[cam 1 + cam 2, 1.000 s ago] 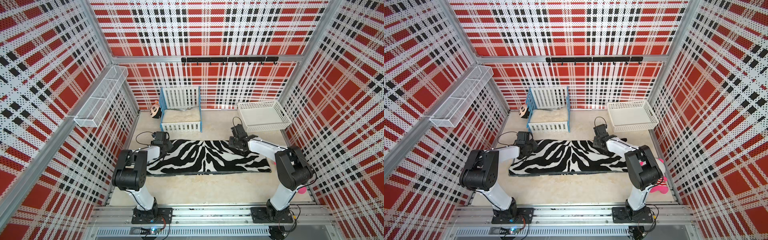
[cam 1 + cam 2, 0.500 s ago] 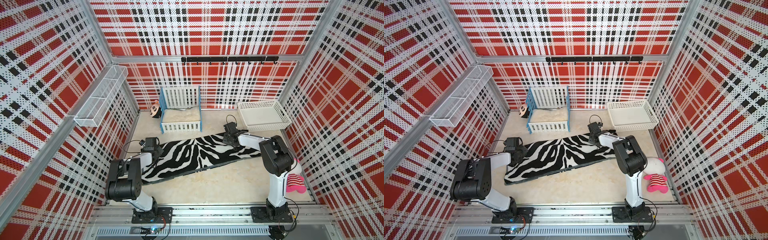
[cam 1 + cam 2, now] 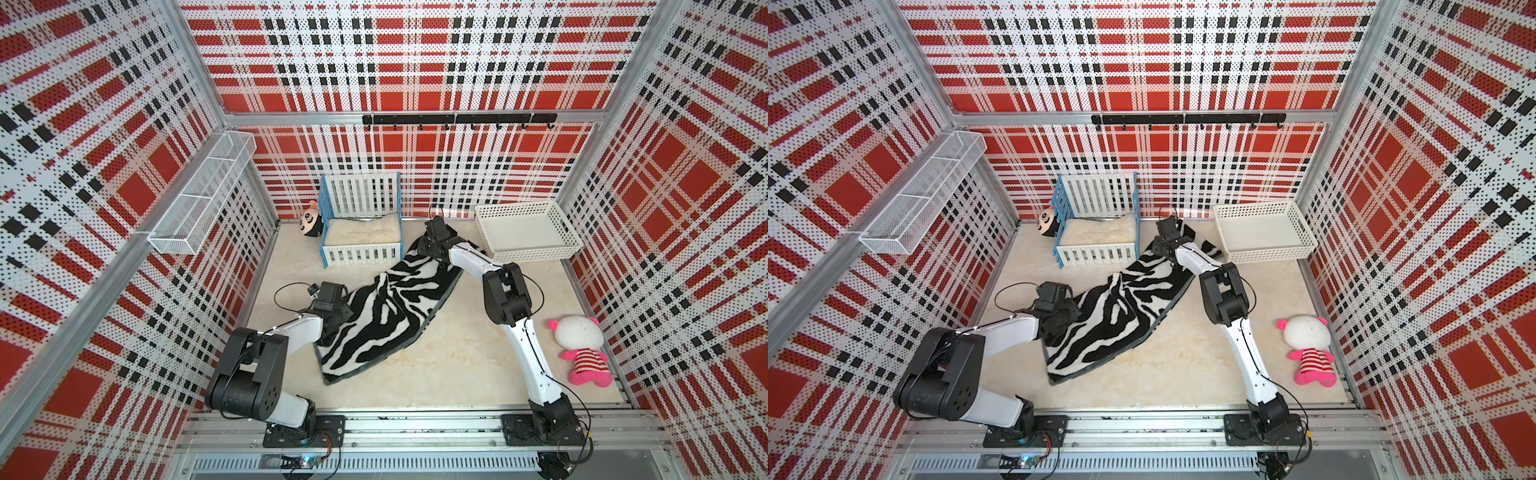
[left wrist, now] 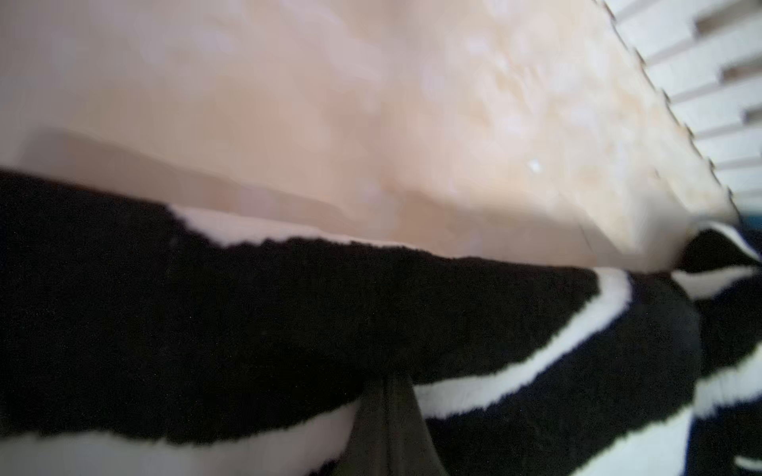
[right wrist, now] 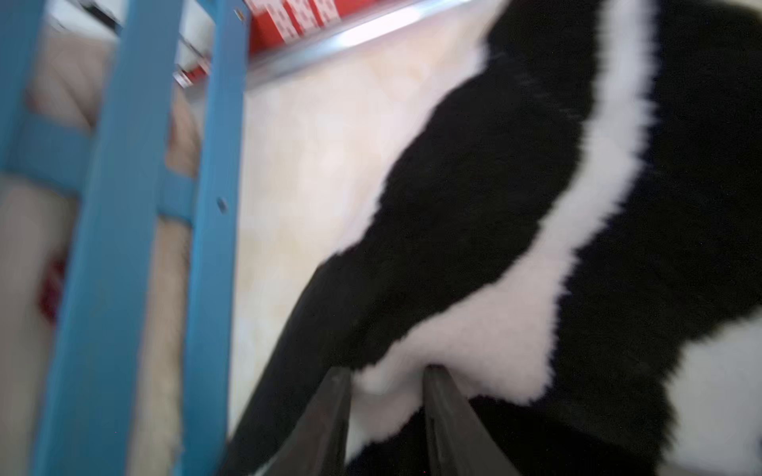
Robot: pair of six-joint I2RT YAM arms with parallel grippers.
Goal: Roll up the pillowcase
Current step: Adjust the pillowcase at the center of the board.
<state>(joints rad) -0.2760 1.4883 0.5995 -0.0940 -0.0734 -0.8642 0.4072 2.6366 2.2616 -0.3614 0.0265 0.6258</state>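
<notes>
Pillowcase (image 3: pixel 386 316), zebra side up, stretched diagonally across floor: far end beside cot (image 3: pixel 361 253) at part-open right gripper (image 5: pixel 387 373); opposite end clenched in left gripper (image 4: pixel 387 399); long axis spanning both.

The pillowcase (image 3: pixel 386 320) is a plush cloth, black-and-white zebra stripes facing up, with a thin dark grey edge showing along its border (clearest on the side toward the right arm's base) in both top views (image 3: pixel 1113 320). It lies unrolled and slanted across the cream floor (image 3: pixel 457 365), its far end between the crib (image 3: pixel 361 253) and the basket (image 3: pixel 528 253), a raised crease crossing its middle.
</notes>
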